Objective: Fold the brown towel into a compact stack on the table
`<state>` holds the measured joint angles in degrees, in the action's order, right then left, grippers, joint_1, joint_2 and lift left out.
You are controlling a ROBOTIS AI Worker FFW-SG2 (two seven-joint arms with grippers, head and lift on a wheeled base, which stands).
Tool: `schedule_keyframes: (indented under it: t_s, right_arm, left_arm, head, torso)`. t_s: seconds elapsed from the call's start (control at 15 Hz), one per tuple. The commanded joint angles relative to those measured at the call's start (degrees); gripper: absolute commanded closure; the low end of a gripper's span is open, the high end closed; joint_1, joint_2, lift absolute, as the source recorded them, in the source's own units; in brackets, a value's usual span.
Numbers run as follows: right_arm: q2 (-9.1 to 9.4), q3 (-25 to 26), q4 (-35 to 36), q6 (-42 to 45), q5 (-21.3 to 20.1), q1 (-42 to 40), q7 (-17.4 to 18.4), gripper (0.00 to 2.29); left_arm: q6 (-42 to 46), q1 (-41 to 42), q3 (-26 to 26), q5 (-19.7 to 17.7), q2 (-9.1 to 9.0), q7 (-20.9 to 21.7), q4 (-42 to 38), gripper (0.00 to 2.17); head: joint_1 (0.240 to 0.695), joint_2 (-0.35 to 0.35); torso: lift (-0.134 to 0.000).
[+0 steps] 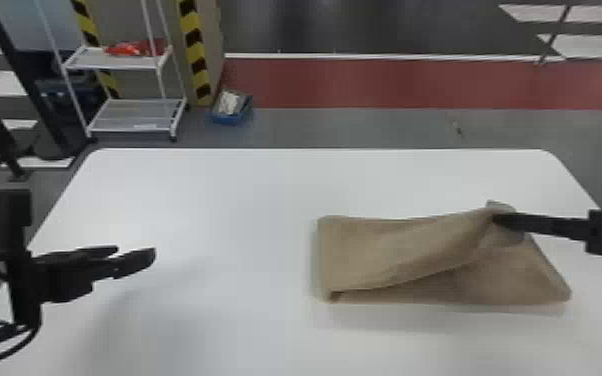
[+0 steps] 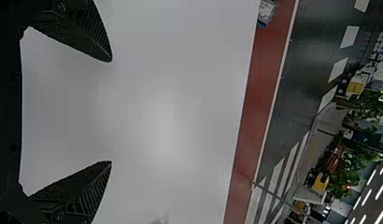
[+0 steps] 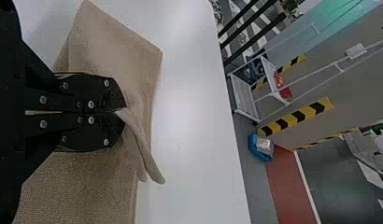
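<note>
Pinching a lifted fold of towel [image 1: 395,250], the right gripper [image 1: 497,219] is closed; the left gripper [image 1: 135,251], wide open, holds nothing.

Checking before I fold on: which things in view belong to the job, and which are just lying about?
Job: brown towel, held by the right gripper; left gripper, open; white table.

Lying about: blue bin on the floor; white rack; red item on its upper shelf.

A white rack [image 1: 132,116] bearing something red [image 1: 130,49], perhaps a bag, stands near yellow-and-black striped bands [image 1: 195,52], while a blue bin [image 1: 230,119] sits on the grey floor [image 1: 365,127] by a red strip [image 1: 415,84].
</note>
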<state>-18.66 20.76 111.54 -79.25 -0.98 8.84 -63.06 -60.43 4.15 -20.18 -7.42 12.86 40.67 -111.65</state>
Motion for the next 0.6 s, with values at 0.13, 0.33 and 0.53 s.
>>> schedule_keyframes:
  t_s: [0.13,0.33,0.53]
  right_arm:
    - [-1.03,2.1,-1.0,2.5,-0.2,-2.9,-0.2,1.2]
    - [-0.5,0.1,-3.3,3.9,-1.9,-2.2,-0.3,1.2]
    - [-0.85,0.0,-4.8,3.9,-2.0,-1.1,-0.6,1.2]
  left_arm:
    - [0.2,1.2,-0.7,-0.6,0.41,0.4,0.0,0.11]
    - [0.2,1.7,-0.3,-0.6,0.24,0.6,-0.2,0.11]
    - [0.2,2.5,-0.5,-0.6,0.33,0.7,-0.3,0.11]
  head:
    - [0.695,-0.014]
    - [0.695,-0.023]
    - [0.695,-0.022]
  torso:
    - [-0.124]
    - [-0.124]
    - [-0.124]
